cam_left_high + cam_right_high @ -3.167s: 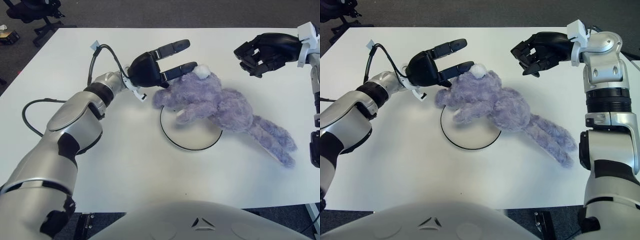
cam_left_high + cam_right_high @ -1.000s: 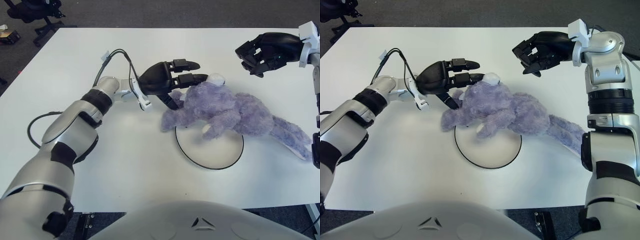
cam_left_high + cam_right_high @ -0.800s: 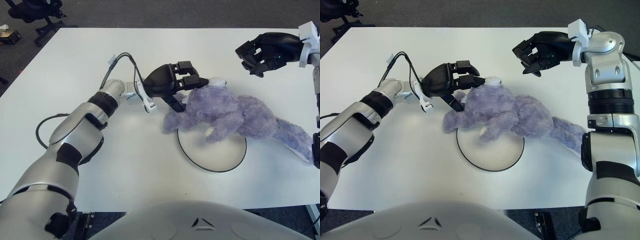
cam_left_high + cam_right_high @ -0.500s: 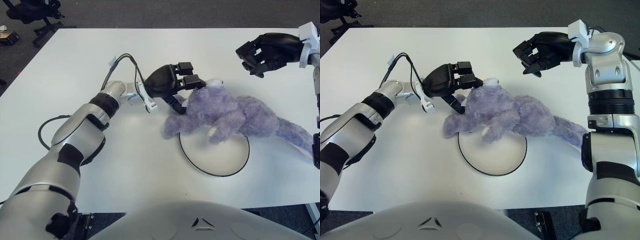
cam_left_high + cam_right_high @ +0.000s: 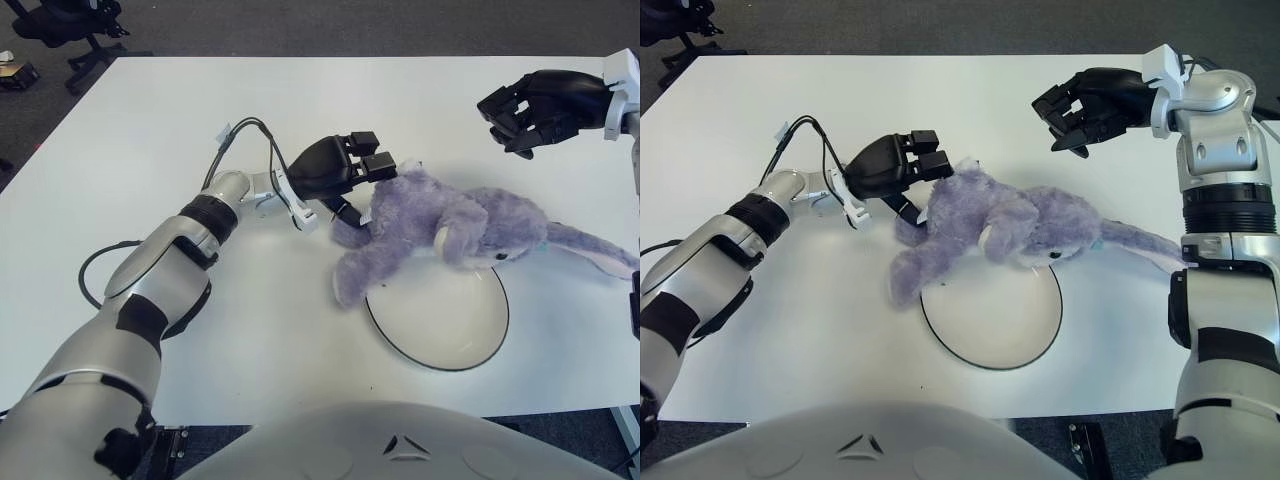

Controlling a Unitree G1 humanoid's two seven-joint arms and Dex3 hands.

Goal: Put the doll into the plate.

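Broadly, the white table ran bare behind and to the left of the left hand, offering open room. The purple doll sprawled to that hand's right, its body overlapping only the plate's far rim, one limb hanging past the near-left edge. The left hand's fingers were closing at the doll's tail end. The right hand hovered curled, holding nothing, well beyond the doll.

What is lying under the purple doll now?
Under the purple doll is the far rim of the white plate, and bare table beneath its other parts. How far the plate reaches underneath is hidden. The left hand is closing at the doll's left end.
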